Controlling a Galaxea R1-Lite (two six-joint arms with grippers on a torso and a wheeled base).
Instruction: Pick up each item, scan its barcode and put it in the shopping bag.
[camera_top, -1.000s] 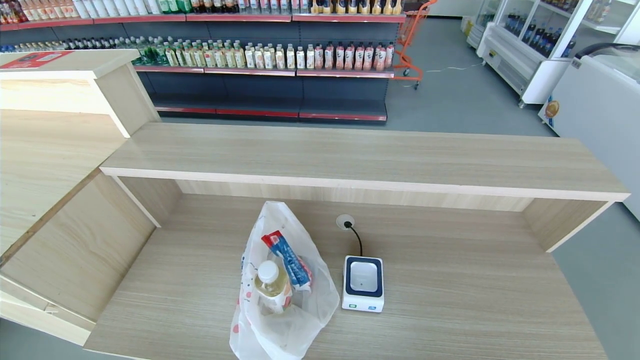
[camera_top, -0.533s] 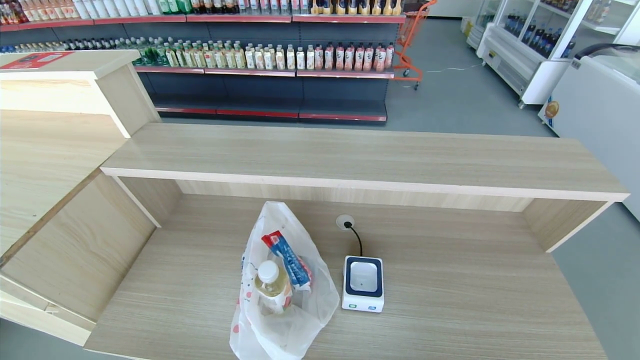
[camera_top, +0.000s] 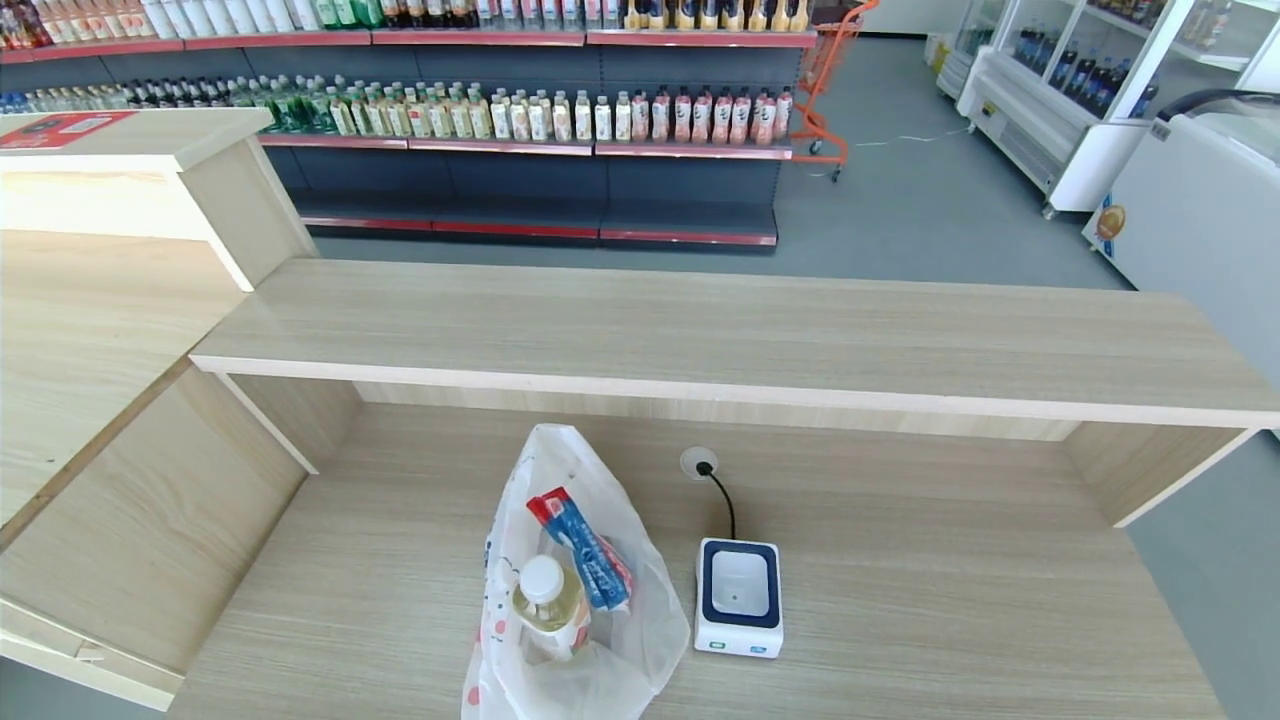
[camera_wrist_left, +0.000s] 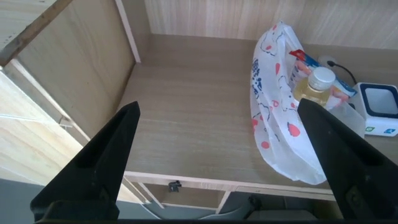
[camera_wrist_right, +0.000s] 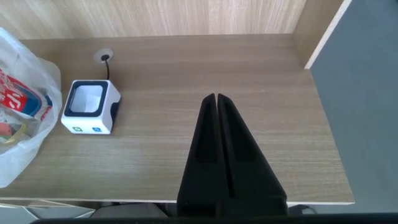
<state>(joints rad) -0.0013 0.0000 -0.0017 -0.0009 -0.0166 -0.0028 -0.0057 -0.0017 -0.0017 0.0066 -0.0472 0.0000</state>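
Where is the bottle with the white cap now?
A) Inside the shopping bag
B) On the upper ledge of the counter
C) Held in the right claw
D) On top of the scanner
A: the bottle stands inside the shopping bag, which sits beside the scanner.

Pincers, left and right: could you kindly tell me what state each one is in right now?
Left pincer: open, holding nothing.
Right pincer: shut, nothing between its fingers.
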